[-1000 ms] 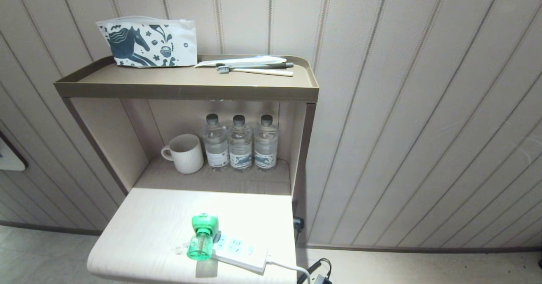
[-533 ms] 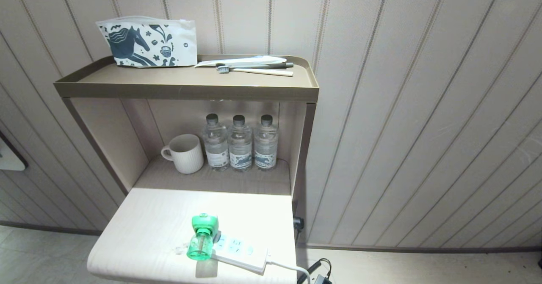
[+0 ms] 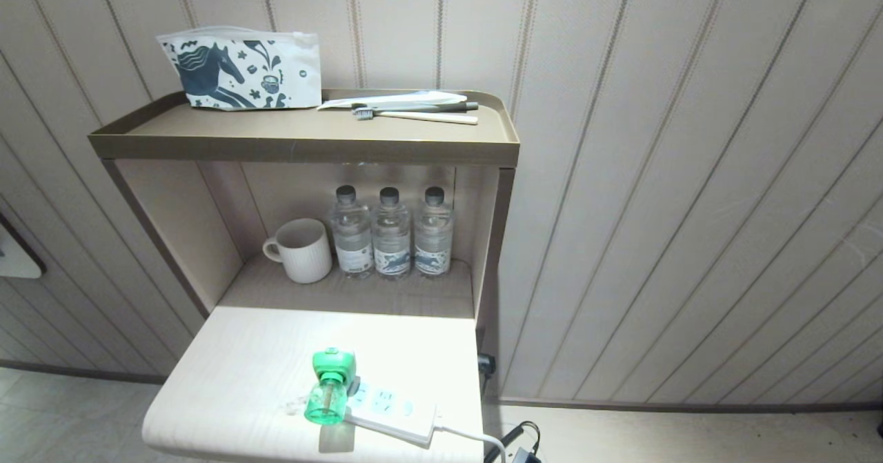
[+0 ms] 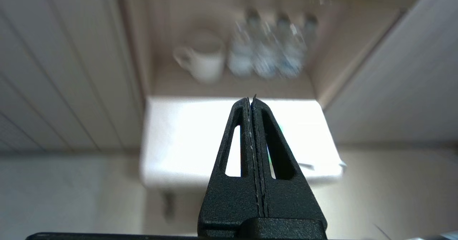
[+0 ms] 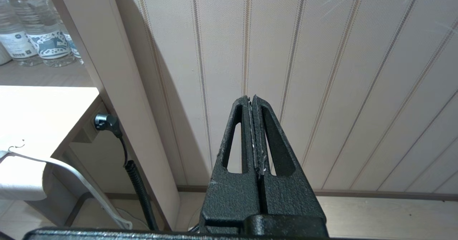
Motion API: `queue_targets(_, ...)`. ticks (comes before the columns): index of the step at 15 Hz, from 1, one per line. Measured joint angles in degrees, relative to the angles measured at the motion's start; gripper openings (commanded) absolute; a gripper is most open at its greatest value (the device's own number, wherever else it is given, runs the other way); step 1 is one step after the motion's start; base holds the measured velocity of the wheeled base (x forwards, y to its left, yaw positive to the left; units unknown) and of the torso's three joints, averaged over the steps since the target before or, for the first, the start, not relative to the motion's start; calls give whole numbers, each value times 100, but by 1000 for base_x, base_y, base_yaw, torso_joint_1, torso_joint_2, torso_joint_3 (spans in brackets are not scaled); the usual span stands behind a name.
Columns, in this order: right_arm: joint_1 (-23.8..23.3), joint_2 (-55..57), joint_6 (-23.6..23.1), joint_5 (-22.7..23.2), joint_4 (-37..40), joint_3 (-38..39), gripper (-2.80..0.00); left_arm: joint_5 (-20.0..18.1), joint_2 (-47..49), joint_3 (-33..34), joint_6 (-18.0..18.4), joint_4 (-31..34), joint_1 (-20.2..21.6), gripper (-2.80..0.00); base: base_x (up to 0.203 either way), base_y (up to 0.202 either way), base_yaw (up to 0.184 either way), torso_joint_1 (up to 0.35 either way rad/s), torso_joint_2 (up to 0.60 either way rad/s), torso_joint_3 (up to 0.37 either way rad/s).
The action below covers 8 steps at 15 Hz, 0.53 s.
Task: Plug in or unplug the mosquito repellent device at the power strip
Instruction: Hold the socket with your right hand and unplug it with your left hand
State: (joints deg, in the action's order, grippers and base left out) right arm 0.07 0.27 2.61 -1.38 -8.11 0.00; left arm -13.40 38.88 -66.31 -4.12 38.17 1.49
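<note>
The mosquito repellent device (image 3: 327, 388), a green bottle under a green-faced head, sits at the left end of the white power strip (image 3: 393, 412) and looks plugged into it. Both lie near the front right of the pale table top (image 3: 241, 366). Neither arm shows in the head view. In the left wrist view my left gripper (image 4: 251, 99) is shut and empty, hanging in front of the blurred table (image 4: 186, 136); its fingers hide the device except for a green sliver (image 4: 280, 128). My right gripper (image 5: 251, 97) is shut and empty, off to the table's right and pointing at the panelled wall.
A white mug (image 3: 301, 249) and three water bottles (image 3: 390, 232) stand in the niche behind the table. A printed pouch (image 3: 241, 70) and toothbrushes (image 3: 414, 112) lie on the top shelf. The strip's white cord (image 3: 469, 437) hangs off the right edge, near a black plug (image 5: 103, 121).
</note>
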Motion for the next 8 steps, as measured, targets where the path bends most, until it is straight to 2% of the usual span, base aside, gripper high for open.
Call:
queue_targets(2,0,0,2,-2,-1,0,-280,-563,1102,-936,-266,1163,-90,-280,0,0,0,0,0,0)
queue_targets(4,0,0,2,-5,-1,0,-280,-941,2108,-1531,-513,2246,-499,-280,0,0,0,0,0,0)
queue_targets(6,0,0,1,-7,-1,0,-280,-1049,2994,-1816,-780,2954,-1154,-280,0,0,0,0,0,0)
queue_targets(8,0,0,2,-5,-1,0,-280,-959,3809,-1935,-1126,3097,-1773,-280,0,0,0,0,0,0)
